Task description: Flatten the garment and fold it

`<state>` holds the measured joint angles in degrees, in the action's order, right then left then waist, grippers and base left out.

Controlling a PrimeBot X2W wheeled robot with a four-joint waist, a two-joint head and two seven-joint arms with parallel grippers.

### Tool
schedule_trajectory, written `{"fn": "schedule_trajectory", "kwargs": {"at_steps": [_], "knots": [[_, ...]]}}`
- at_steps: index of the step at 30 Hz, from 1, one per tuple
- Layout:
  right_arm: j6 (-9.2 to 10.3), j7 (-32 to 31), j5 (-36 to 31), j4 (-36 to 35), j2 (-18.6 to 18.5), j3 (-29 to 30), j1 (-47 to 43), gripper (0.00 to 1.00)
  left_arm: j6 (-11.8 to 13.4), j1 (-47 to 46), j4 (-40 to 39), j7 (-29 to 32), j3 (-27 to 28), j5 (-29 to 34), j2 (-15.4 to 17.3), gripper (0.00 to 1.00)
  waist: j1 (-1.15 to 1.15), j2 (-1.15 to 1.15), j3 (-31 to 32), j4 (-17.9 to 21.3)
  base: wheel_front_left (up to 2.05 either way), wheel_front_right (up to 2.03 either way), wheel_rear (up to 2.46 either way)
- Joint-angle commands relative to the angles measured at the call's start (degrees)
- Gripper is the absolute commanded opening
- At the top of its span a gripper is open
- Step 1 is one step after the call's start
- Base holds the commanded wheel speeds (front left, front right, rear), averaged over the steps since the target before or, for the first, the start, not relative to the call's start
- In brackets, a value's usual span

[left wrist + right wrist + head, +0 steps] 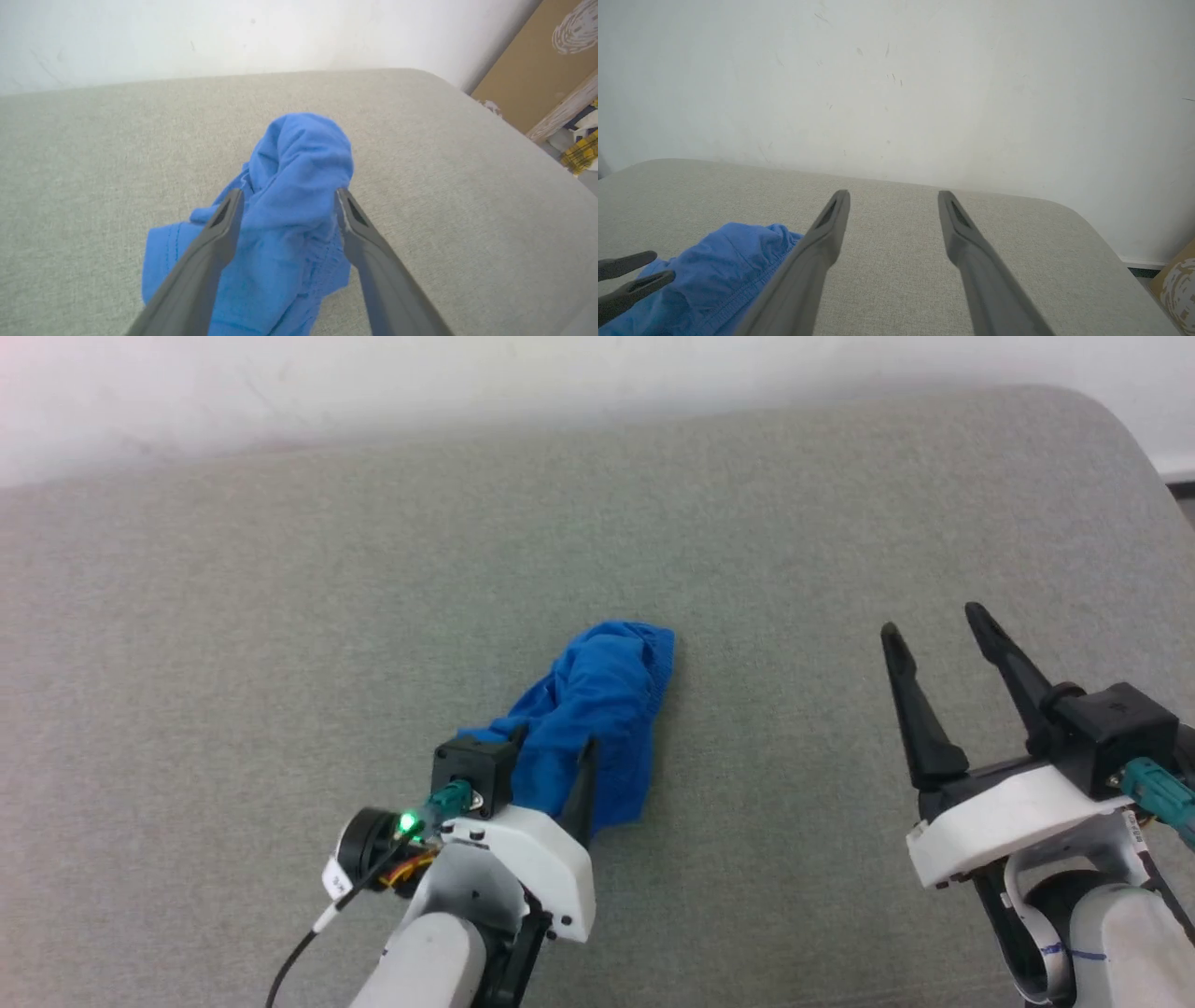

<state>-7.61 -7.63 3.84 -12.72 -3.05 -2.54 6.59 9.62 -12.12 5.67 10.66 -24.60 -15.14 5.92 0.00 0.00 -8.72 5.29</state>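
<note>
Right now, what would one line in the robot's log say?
shorts: crumpled on grey cushion | left claw: open, straddling shorts | right claw: open, empty, off to the side | folding: not started

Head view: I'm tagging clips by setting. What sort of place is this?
Probably an indoor room used as a test space: a grey fabric-covered pad set against a bare white wall, with cardboard and clutter beside it.
</note>
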Motion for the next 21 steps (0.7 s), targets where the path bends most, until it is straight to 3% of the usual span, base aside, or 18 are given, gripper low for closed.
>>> {"fn": "schedule_trajectory", "kwargs": {"at_steps": [1, 6, 10, 21], "knots": [[0.12, -0.10, 0.54, 0.08, 0.16, -0.08, -0.35, 1.00, -0.44, 0.47, -2.69, -0.76, -0.01, -0.04, 0.40, 1.00, 0.00, 0.00, 0.99, -0.95, 0.00, 0.00, 0.00], [0.12, -0.48, 0.65, 0.46, 0.16, 0.04, -0.71, 1.00, -0.67, -0.27, -10.02, -0.71, 0.80, 0.34, 2.29, 1.00, 0.00, 0.00, 2.56, -2.03, 0.00, 0.00, 0.00], [0.12, -0.76, 0.70, 0.39, 0.17, 0.10, -1.51, 1.00, 0.14, -1.42, -14.28, -0.80, 2.77, 2.65, 5.73, 1.00, 0.00, 0.00, 3.42, -2.69, 0.00, 0.00, 0.00], [0.12, -1.24, 2.93, 1.23, 0.17, 0.66, -5.17, 1.00, 6.35, 5.70, -17.93, -5.87, 13.41, 5.65, 14.11, 1.00, 0.00, 0.00, 6.76, -3.53, 0.00, 0.00, 0.00]]}}
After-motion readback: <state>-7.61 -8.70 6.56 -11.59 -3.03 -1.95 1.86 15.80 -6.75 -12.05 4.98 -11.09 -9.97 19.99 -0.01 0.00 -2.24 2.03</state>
